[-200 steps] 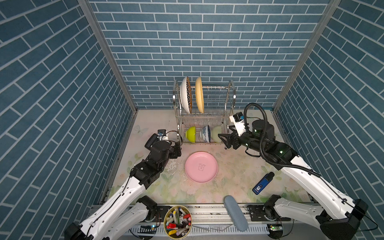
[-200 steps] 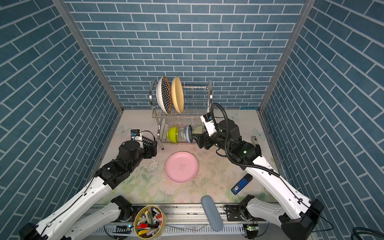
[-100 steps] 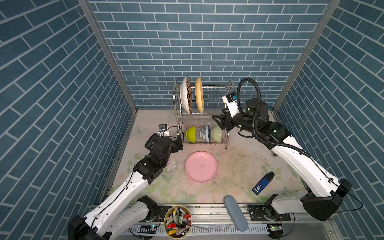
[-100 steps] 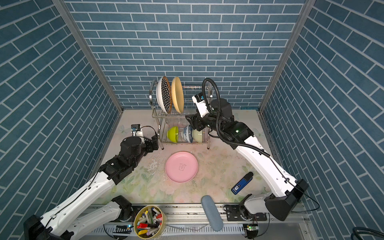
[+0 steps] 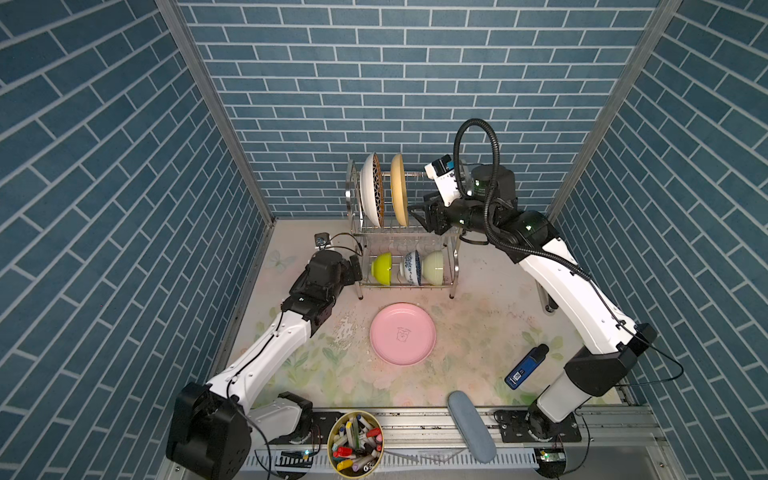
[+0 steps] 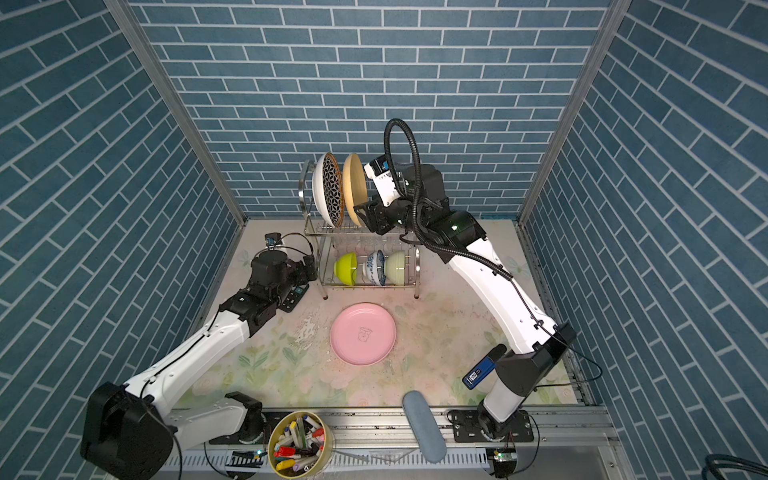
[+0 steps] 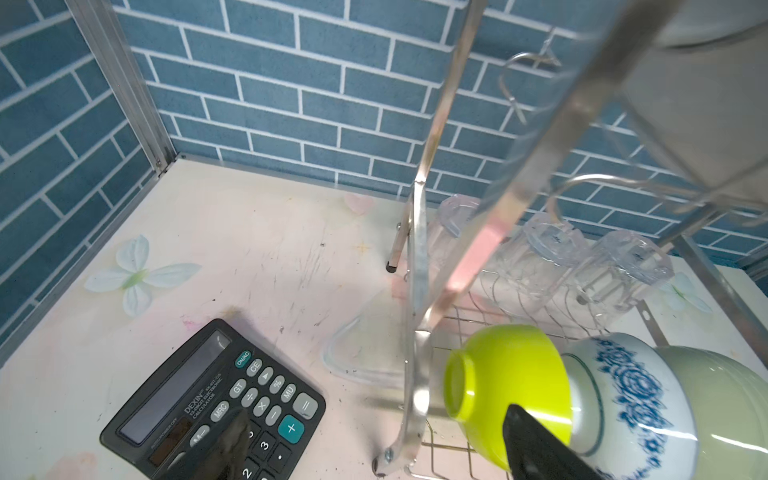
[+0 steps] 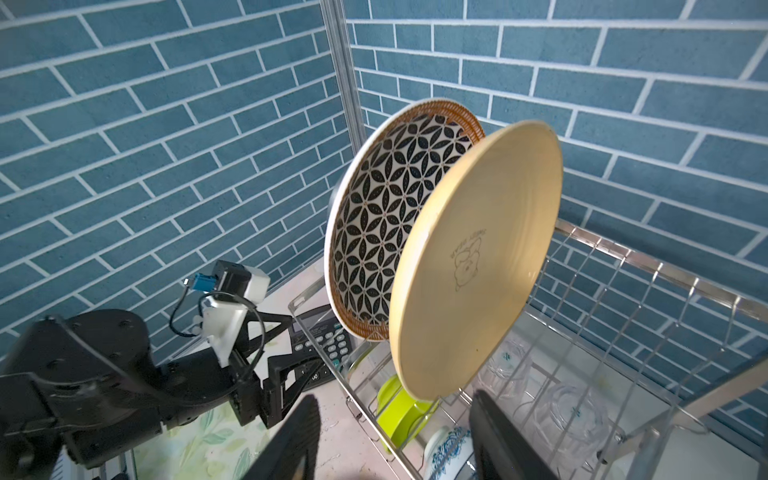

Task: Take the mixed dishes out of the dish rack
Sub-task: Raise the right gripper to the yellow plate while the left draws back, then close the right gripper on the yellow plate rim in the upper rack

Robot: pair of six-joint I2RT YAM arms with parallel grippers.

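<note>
Far end of the table (image 5: pixel 482 332), rack: the two-tier wire dish rack (image 8: pixel 665 270) stands on its legs, dishes on both tiers.
Pink plate: the pink plate (image 5: pixel 402 339) is out of the rack, lying flat on the table just in front of it.
Patterned plate: the patterned plate (image 5: pixel 371 190) stands on edge in the top tier, at the left end.
Yellow plate: the yellow plate (image 5: pixel 398 189) stands upright right beside it, and here's the action!
Right gripper: the right gripper (image 8: pixel 394 401) is at the top tier, fingers apart just to the right of the yellow plate, no squeeze visible.
Left gripper: the left gripper (image 7: pixel 376 411) is low at the rack's left end, jaws spread wide and holding nothing, one finger in front of the lime bowl.
Calculator: the calculator (image 7: pixel 216 399) lies on the table beneath that gripper.
Bowls: the lime bowl (image 5: pixel 382 268), blue-and-white bowl (image 5: pixel 412 268) and pale green bowl (image 5: pixel 434 268) sit on edge in a row on the lower tier.
Glasses: three clear glasses (image 7: pixel 536 257) sit behind the bowls, bases up.
</note>
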